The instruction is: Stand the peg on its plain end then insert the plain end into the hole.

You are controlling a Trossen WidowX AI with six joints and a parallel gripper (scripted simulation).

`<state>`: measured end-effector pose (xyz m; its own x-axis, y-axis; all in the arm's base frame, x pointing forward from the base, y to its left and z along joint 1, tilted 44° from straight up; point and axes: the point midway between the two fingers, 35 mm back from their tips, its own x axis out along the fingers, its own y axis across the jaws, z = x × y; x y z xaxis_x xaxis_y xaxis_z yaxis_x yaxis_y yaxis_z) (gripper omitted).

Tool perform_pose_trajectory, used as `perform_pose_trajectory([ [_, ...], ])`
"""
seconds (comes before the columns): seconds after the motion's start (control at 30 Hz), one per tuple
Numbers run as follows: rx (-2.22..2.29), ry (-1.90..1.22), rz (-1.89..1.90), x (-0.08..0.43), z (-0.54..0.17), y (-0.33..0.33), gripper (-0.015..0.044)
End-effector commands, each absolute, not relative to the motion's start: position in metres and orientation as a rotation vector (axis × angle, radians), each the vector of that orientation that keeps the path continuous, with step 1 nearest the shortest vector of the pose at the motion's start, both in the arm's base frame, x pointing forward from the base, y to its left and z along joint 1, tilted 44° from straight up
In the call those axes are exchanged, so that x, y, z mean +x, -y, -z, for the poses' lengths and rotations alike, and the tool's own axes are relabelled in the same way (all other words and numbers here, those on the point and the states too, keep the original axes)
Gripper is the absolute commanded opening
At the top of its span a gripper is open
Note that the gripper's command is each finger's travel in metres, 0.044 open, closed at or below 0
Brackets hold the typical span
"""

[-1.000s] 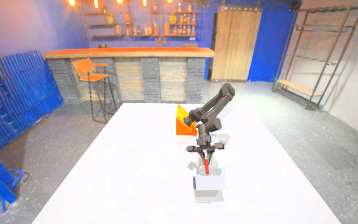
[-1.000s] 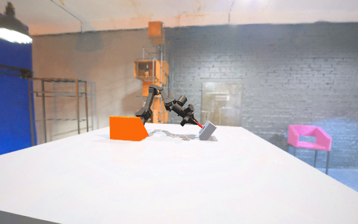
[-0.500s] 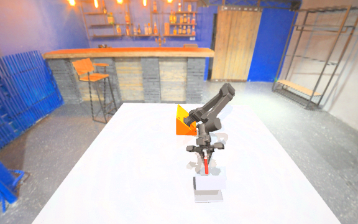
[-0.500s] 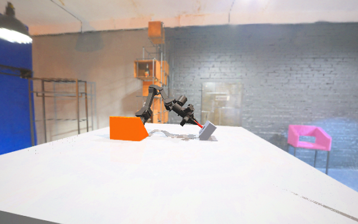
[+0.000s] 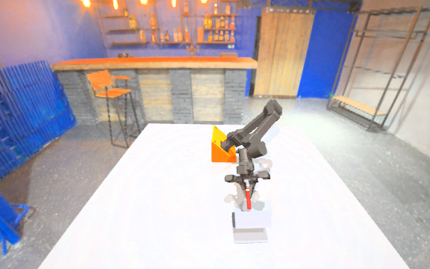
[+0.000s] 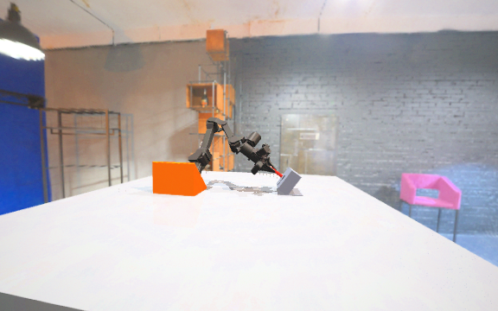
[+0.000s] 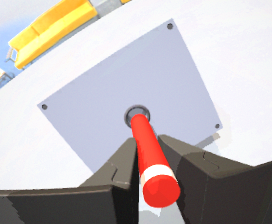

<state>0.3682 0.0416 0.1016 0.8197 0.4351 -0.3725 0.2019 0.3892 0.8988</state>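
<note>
Holding the peg (image 5: 248,199) (image 6: 277,172) (image 7: 148,146) at a slant before the panel (image 5: 252,219) (image 6: 290,181) (image 7: 132,65), jaws closed on its sides, white band toward the wrist and plain end toward the hole (image 7: 137,108). Judging by that grip, probably well into the second half of the task: lifted off the table (image 5: 144,209) (image 6: 232,242) (image 7: 237,55) and carried to the panel, with the insertion as the step in hand. Cannot tell from these views whether the standing and letting go on the table got done. Appears in the wrist view with the plain end over the near rim of the hole; cannot tell whether just short of it, touching, or slightly inside. Clearly not seated, with much of the red length showing outside. Left to do: push straight in to the bottom, open the jaws, back away. Reaching from the far part of the table toward the near side, elbow high, forearm sloping down to the gripper (image 5: 248,187) (image 6: 272,167) (image 7: 149,140), fingers pointing down at the panel's sloped face. Standing well apart, far and to the left, the orange block (image 5: 222,152) (image 6: 175,178), seemingly no part of the job. Calls for careful centring first, since an off-line push could catch the rim and twist the peg between the fingers.
</note>
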Motion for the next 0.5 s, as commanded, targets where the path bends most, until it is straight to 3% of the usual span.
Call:
perform_pose_trajectory([
  [0.0, 1.178, -0.619, -0.17, 0.3712, -0.1061, -0.0416, 0.0],
  [0.47, 1.178, -0.619, -0.17, 0.3739, -0.1027, -0.0421, 0.0],
])
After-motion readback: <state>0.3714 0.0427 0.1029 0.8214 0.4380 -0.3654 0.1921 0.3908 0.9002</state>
